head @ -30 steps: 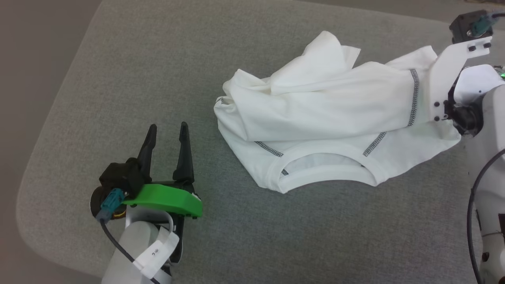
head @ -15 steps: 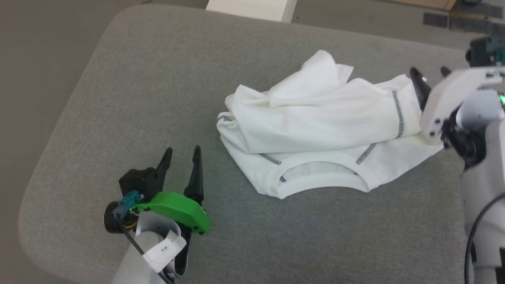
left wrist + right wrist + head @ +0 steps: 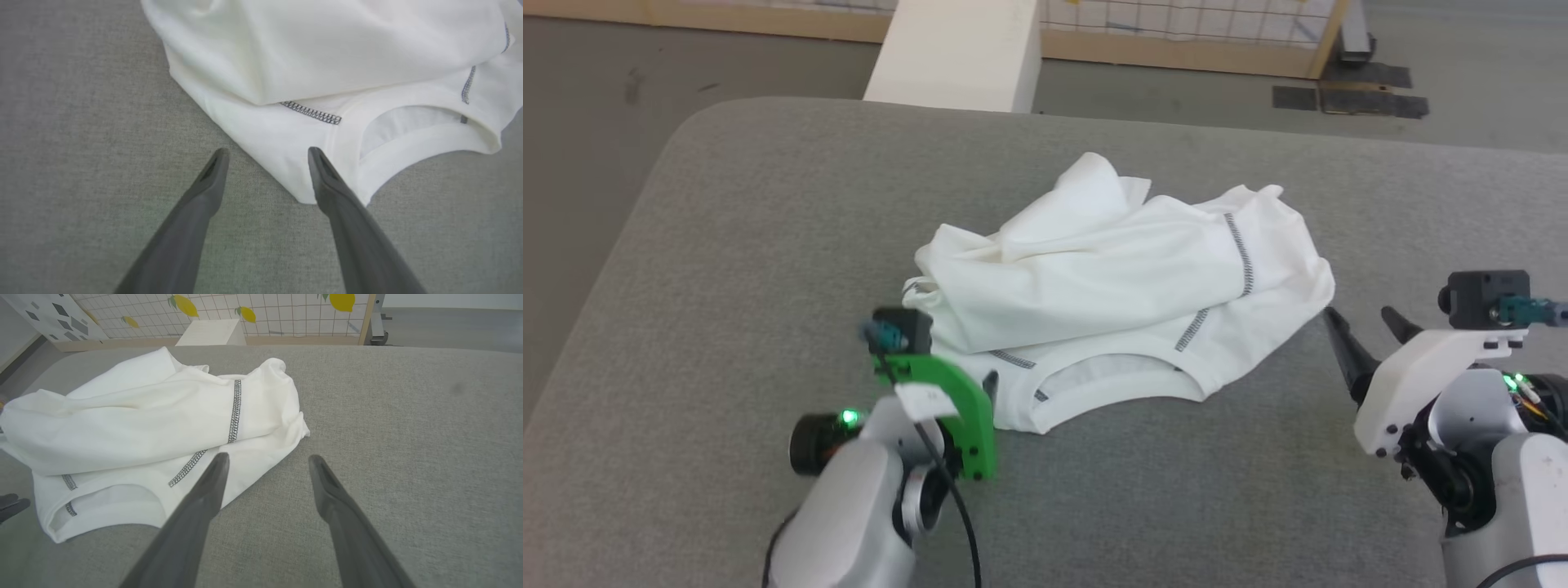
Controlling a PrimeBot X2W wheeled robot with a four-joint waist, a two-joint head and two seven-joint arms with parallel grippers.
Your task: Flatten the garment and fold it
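Observation:
The garment [image 3: 1111,286] is a white T-shirt with grey-black stitched seams, lying crumpled on the grey padded table [image 3: 727,245], neck opening toward me. My left gripper [image 3: 987,385] is at its near-left corner. In the left wrist view the left gripper [image 3: 267,152] is open, one fingertip over the garment [image 3: 327,53] and the other over bare table. My right gripper [image 3: 1357,314] is open just off the shirt's right edge, holding nothing. In the right wrist view the right gripper [image 3: 268,456] points past the garment [image 3: 143,424], its left finger overlapping the hem.
A rigid white box [image 3: 956,57] stands on the floor beyond the table's far edge, in front of a wood-framed grid panel [image 3: 1176,24]. The table's rounded left edge [image 3: 621,245] drops to the floor. Bare grey surface lies right of the shirt [image 3: 408,416].
The camera has tilted up. My right gripper has left the shirt's right side and drawn back toward me, and the cloth has settled. My left gripper has moved down to the near-left corner.

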